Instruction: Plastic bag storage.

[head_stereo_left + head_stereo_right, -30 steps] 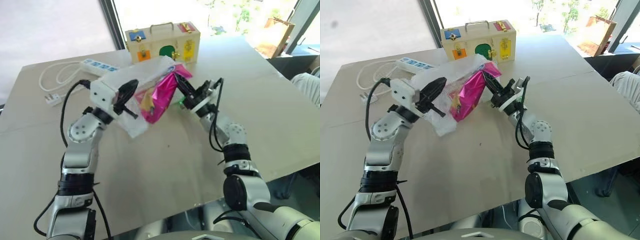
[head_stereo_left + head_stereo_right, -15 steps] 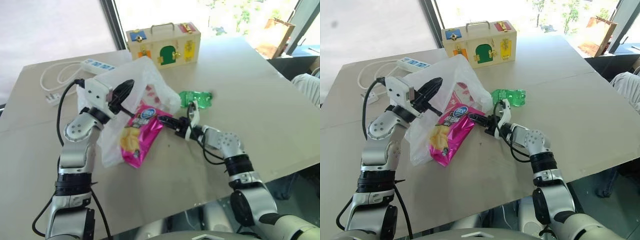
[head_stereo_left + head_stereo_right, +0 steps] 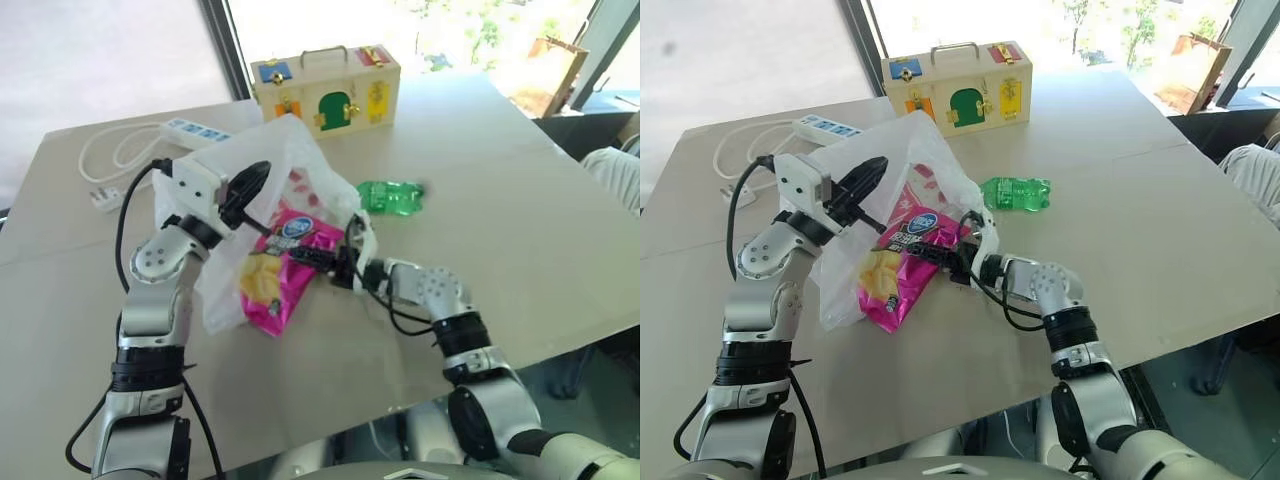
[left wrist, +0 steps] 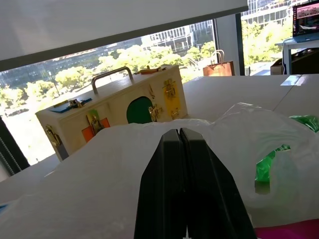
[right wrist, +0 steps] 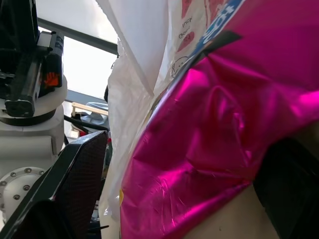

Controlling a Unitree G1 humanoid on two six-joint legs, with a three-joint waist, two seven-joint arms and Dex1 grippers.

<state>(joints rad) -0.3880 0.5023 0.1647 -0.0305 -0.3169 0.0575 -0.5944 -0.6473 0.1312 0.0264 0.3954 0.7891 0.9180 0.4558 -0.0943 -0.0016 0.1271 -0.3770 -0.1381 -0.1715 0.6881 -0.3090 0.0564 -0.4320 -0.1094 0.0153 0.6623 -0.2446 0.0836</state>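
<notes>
Translucent plastic bag (image 3: pixel 235 270) hung left of centre, pinched in the left gripper (image 3: pixel 250 183); right gripper (image 3: pixel 318 262), fingers spread, met the pink chips packet (image 3: pixel 275 285). Best pushed deeper, mouth held high.

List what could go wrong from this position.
1. The chips packet lies half out of the plastic bag; it may slide fully out.
2. The left gripper pinches thin film, which could tear or slip.
3. The right gripper, jaws open at the packet, might snag the bag.
</notes>
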